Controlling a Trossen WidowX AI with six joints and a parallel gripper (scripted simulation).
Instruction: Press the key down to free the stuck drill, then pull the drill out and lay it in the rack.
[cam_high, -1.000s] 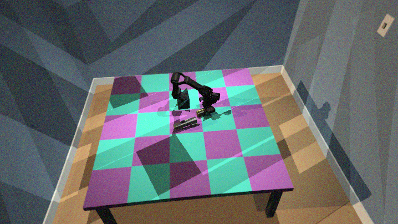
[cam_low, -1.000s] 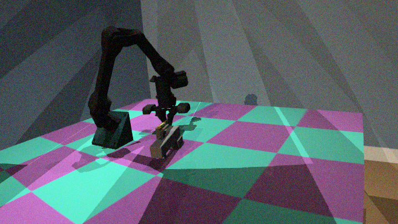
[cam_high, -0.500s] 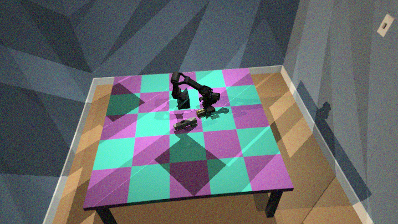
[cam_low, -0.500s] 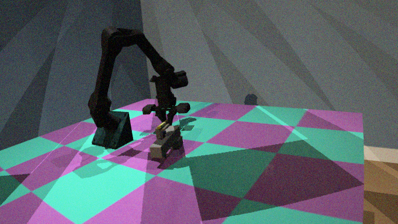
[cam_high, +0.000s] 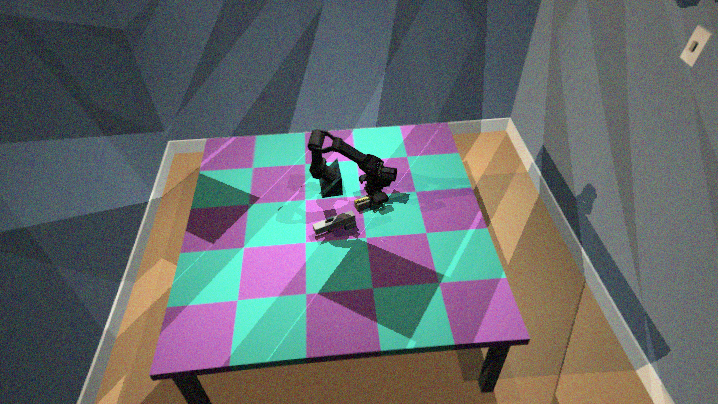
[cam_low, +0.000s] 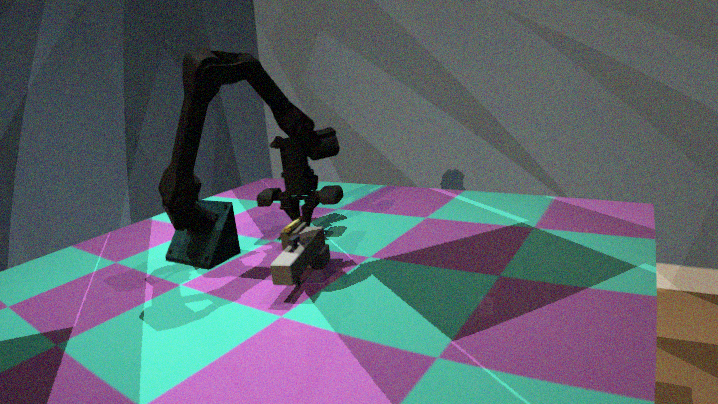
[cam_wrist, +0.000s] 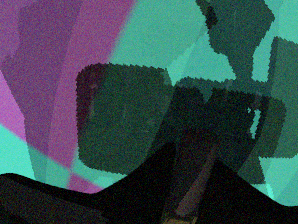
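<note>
My gripper (cam_high: 373, 194) (cam_low: 303, 219) (cam_wrist: 182, 152) points down, its fingers nearly together. In the wrist view a narrow dark brown piece shows between them; it looks like the drill (cam_wrist: 194, 175), though darkness blurs its shape. A yellow-topped piece (cam_high: 362, 203) (cam_low: 293, 225) sits low at the fingertips, with a dark part beside it in the top view. Whether it is the drill or its holder, and which part is the key, I cannot tell. A long pale grey block (cam_high: 327, 225) (cam_low: 283, 271), perhaps the rack, lies close by, partly hiding the yellow-topped piece in the exterior view.
The checkered table (cam_high: 271, 271) (cam_low: 235, 356) is teal and magenta, with shifting dark shadows over it. The arm's dark wedge-shaped base (cam_high: 332, 186) (cam_low: 220, 241) stands behind the grey block. The table's front edge is far from the arm.
</note>
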